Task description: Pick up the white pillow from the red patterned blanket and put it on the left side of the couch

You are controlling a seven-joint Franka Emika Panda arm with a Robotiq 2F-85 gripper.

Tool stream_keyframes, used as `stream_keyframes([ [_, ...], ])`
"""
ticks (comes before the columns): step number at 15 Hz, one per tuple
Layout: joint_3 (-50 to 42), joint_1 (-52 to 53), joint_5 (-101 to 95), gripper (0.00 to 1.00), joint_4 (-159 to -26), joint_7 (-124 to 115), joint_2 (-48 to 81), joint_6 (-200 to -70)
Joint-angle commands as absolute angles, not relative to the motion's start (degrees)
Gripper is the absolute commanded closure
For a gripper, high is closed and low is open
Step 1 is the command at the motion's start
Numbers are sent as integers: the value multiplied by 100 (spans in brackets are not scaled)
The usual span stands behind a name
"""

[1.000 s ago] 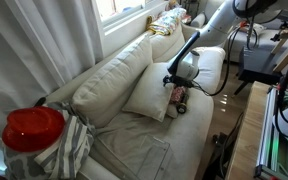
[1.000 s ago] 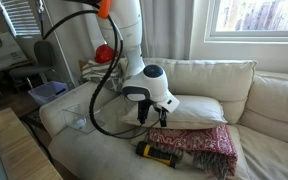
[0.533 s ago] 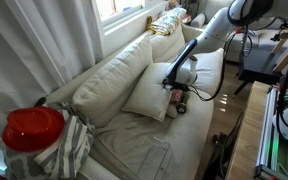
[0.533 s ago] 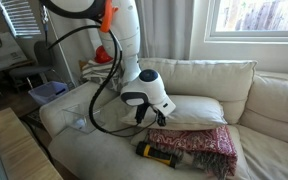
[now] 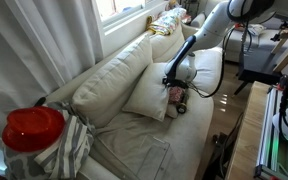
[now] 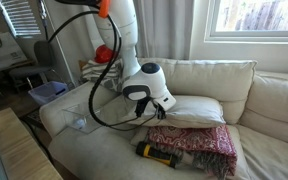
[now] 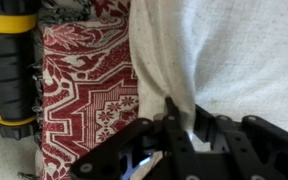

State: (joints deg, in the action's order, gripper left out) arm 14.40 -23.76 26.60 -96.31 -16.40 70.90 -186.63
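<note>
My tool point(image 7: 189, 128) sits at the edge of the white pillow point(image 7: 234, 55), with fingers either side of a fold of fabric. I cannot tell whether they are clenched on it. The edge is the sensible place, I think, since the plump middle is too thick to pinch. The pillow lies partly over the red blanket point(image 7: 84, 100) on the couch point(image 6: 274, 100). A yellow-and-black cylinder point(image 7: 9, 65) lies just beside the blanket, so I would lift straight up first to avoid dragging the cloth.

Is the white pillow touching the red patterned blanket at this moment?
Touching. In the wrist view the white pillow lies directly over the edge of the red patterned blanket, no gap between them.
</note>
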Motion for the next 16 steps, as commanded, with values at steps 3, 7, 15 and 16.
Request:
stream_keyframes([
  [3,1381,-2490,2534,97,-10609,-1390,5732,-17019],
  [7,1243,-2216,2674,97,-10970,-1347,4938,-16056],
  [15,1162,-1371,2764,97,-11565,-1311,3808,-15100],
  [16,1125,-1198,2754,97,-11629,-1387,3674,-15090],
])
